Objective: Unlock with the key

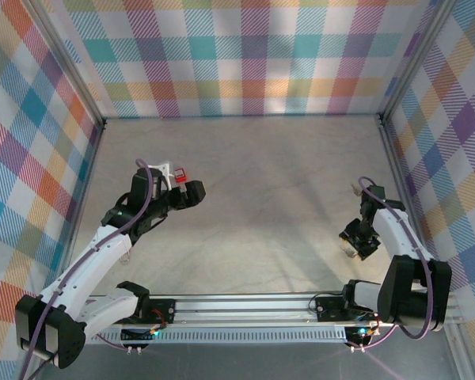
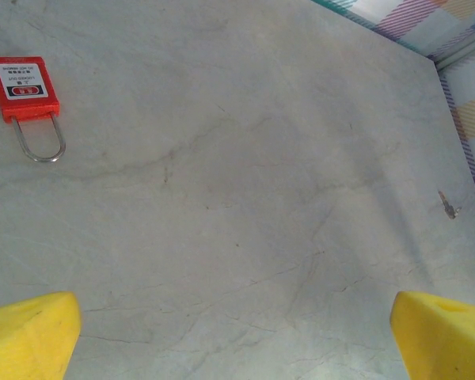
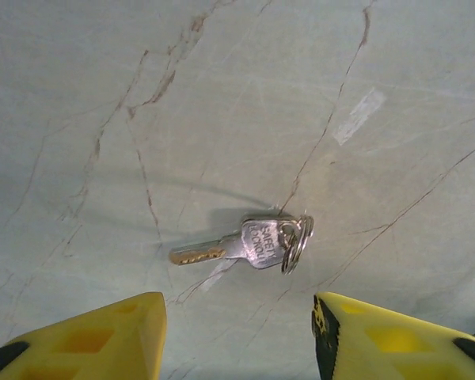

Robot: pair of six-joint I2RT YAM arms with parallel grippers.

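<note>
The silver key (image 3: pixel 249 241) with its ring lies flat on the marble table, its blade pointing left in the right wrist view. My right gripper (image 3: pixel 239 336) hangs over it, its yellow fingers (image 3: pixel 103 336) standing apart on either side below the key, with nothing between them and no contact. In the top view the key (image 1: pixel 353 188) sits near the right wall, by my right gripper (image 1: pixel 350 244). A red padlock (image 2: pixel 22 85) with a steel shackle lies on the table, shackle closed. My left gripper (image 2: pixel 237 332) is wide open near the padlock (image 1: pixel 180 176), holding nothing.
Plaid walls (image 1: pixel 245 55) close in the table on three sides. The metal rail (image 1: pixel 245 305) with both arm bases runs along the near edge. Bare marble (image 1: pixel 277 182) stretches between the two arms.
</note>
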